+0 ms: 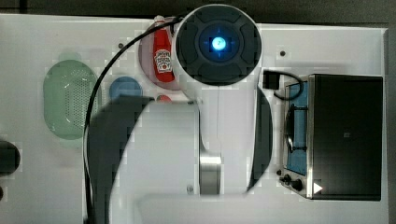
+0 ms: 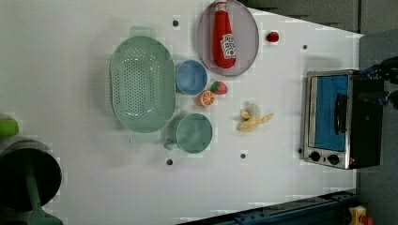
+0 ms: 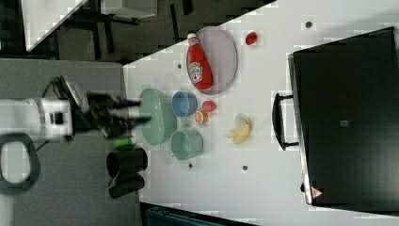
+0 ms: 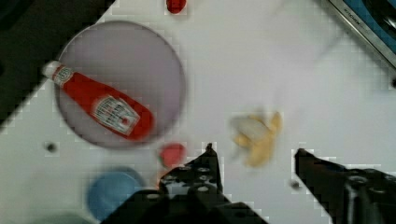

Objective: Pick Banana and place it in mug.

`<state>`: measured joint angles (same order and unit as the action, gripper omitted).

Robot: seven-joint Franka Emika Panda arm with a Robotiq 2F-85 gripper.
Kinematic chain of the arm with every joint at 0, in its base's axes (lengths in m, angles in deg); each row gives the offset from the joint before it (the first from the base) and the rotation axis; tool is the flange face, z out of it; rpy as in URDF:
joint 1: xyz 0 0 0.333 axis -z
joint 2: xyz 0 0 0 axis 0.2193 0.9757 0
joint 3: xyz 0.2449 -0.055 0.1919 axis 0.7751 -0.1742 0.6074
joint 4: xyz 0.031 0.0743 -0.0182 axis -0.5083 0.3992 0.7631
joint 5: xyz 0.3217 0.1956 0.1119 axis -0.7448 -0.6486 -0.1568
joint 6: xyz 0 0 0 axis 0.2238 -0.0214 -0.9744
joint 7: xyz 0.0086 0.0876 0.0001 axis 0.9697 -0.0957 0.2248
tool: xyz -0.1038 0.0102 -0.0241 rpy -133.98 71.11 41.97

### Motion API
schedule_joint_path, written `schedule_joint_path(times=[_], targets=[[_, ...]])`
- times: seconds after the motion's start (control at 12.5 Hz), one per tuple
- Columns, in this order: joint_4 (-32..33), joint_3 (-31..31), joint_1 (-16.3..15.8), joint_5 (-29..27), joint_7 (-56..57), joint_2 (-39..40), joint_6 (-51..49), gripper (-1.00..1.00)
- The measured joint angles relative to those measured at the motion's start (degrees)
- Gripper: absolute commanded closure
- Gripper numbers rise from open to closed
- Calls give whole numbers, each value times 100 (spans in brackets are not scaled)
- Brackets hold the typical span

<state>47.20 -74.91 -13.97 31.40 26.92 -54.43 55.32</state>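
Note:
The pale-yellow banana (image 2: 253,119) lies partly peeled on the white table, between the mug and the toaster oven. The pale-green mug (image 2: 194,133) stands upright with its handle toward the colander; it holds nothing. In the right view the banana (image 3: 241,129) lies to the right of the mug (image 3: 187,143). My gripper (image 3: 143,112) is open and holds nothing, well above the table. In the wrist view the banana (image 4: 258,135) appears far below, between the two dark fingertips of the gripper (image 4: 254,154).
A green colander (image 2: 141,84), a blue cup (image 2: 191,77), an orange slice (image 2: 205,99) and a strawberry (image 2: 219,87) crowd the mug. A ketchup bottle (image 2: 224,35) lies on a grey plate (image 2: 246,51). The toaster oven (image 2: 340,119) stands beyond the banana. A black container (image 2: 28,180) sits far off.

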Motion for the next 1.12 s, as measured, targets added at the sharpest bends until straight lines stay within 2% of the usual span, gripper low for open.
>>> schedule_joint_path(times=[0.08,0.24,0.48,0.56,0.8,1.12], targets=[[834,-129,-49,20,-1,-699,-620,-60],[1623,-287,-4,5,0,-1811,-1204,-99],[1455,-366,-25,16,0,-2607,-902,-100],[1388,-314,-26,-73,0,-2585,-641,-100],[1802,-313,-32,44,156,-2028,746,-100],[3055,-436,-38,75,916,-691,1958,-100]])
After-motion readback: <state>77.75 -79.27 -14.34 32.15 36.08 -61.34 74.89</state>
